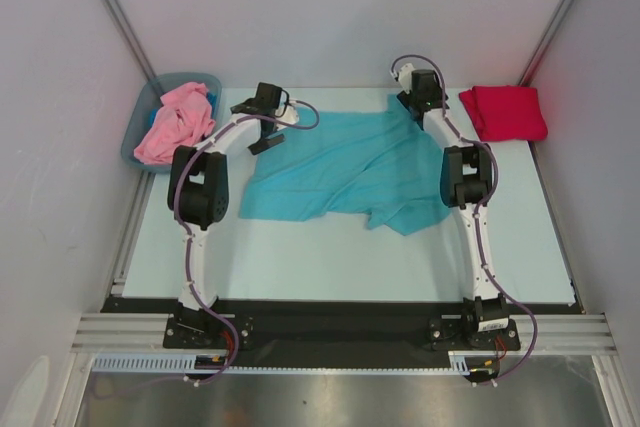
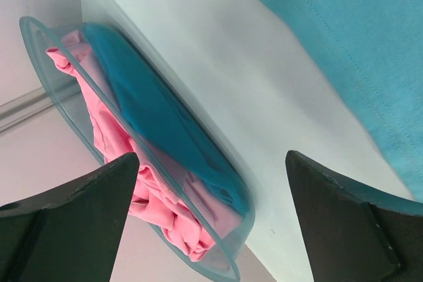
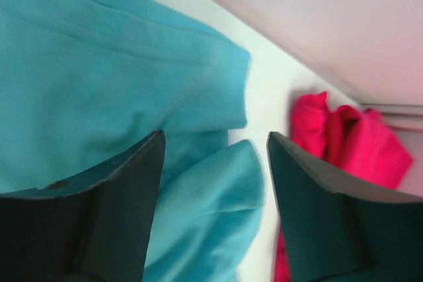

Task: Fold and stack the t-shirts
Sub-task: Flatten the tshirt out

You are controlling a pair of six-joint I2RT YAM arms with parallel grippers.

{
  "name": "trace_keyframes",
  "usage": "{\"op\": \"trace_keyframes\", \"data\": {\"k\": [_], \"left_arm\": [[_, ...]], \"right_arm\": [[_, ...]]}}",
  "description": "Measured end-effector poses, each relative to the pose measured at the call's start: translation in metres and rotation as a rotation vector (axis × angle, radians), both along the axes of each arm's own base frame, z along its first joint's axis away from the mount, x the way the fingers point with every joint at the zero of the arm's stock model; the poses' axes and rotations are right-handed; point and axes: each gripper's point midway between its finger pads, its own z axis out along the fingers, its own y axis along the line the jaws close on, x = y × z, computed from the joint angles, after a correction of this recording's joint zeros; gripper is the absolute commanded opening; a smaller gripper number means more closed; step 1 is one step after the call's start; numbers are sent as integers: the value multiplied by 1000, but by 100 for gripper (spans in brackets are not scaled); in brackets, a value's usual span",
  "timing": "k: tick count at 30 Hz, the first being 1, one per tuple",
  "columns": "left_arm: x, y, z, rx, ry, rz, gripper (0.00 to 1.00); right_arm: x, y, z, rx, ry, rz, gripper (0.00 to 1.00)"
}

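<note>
Three t-shirts listed: teal t-shirt (image 1: 330,172) spread rumpled mid-bench (image 1: 300,267), red t-shirt (image 1: 503,112) folded at the far right corner, pink t-shirt (image 1: 175,125) heaped in the bin (image 1: 135,147). Left jaws wide open and empty, between bin and teal edge. Right jaws parted over the teal far-right corner, gripping nothing. Risk: a closing pinch on the bunched cloth beneath may catch two layers, skewing the fold.

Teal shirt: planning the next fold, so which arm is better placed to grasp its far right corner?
Right, probably. The right gripper hangs open over that corner of the teal shirt. The left gripper, also open, is off the shirt's left side, facing the bin.
</note>
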Motion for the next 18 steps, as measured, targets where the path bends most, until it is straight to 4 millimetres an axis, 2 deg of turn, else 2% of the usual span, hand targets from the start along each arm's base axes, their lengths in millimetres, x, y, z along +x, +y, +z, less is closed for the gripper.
{"op": "trace_keyframes", "data": {"k": [3, 8, 11, 14, 17, 18], "left_arm": [[0, -1, 0, 0, -1, -2, 100], [3, -4, 3, -15, -22, -9, 100], [10, -10, 9, -39, -63, -24, 100], [20, -21, 17, -65, -113, -62, 100], [29, -38, 22, -100, -151, -123, 83], [33, -45, 24, -115, -161, -149, 60]], "right_arm": [[-5, 16, 4, 16, 21, 25, 74], [-27, 60, 6, 67, 90, 100, 74], [-39, 83, 17, 95, 111, 137, 74], [-49, 97, 33, 120, 119, 163, 75], [-61, 95, 52, 130, 126, 166, 76], [-66, 92, 57, 128, 130, 163, 76]]}}
